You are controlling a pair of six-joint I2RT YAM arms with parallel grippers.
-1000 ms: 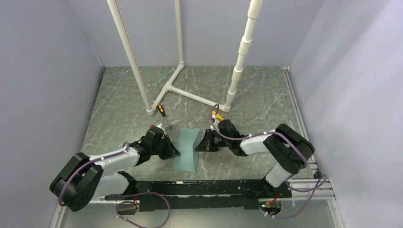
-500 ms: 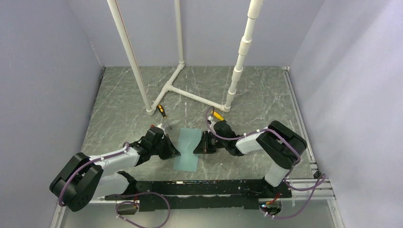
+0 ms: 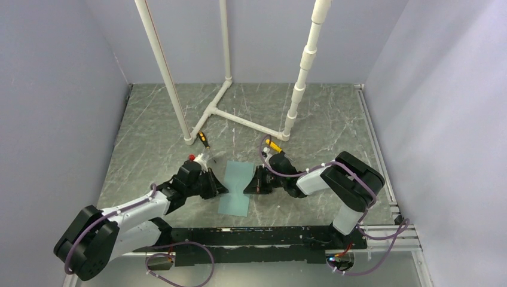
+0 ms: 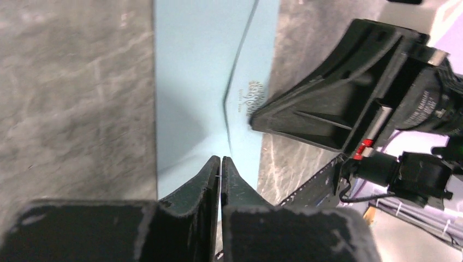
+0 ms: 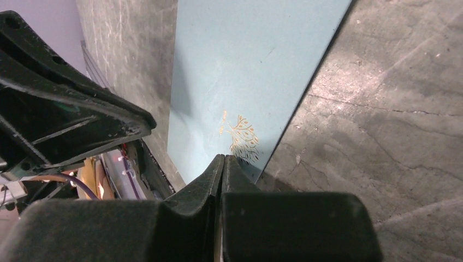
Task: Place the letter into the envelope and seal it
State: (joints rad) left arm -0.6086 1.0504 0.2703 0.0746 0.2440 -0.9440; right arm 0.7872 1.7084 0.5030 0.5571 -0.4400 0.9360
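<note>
The pale teal envelope point(image 3: 234, 179) lies flat on the marbled table between my two grippers, its triangular flap point(image 4: 243, 65) folded down. A gold leaf motif point(image 5: 240, 139) sits near its right edge. My left gripper point(image 3: 223, 191) lies low, shut, its tip point(image 4: 220, 159) over the envelope's left edge. The right gripper point(image 3: 246, 188) is shut too, its tip point(image 5: 224, 157) at the right edge beside the motif. Neither pair of jaws holds anything that I can see. The letter is not in view.
A white pipe frame point(image 3: 239, 116) stands at the back of the table. An orange-handled tool point(image 3: 204, 140) lies near its left foot and a yellow one point(image 3: 274, 145) near its right foot. A black rail point(image 3: 257, 236) runs along the near edge. Grey walls close both sides.
The right gripper stayed at the envelope's right edge and its jaws closed. The left arm shifted slightly farther from its base. The envelope stays where it was.
</note>
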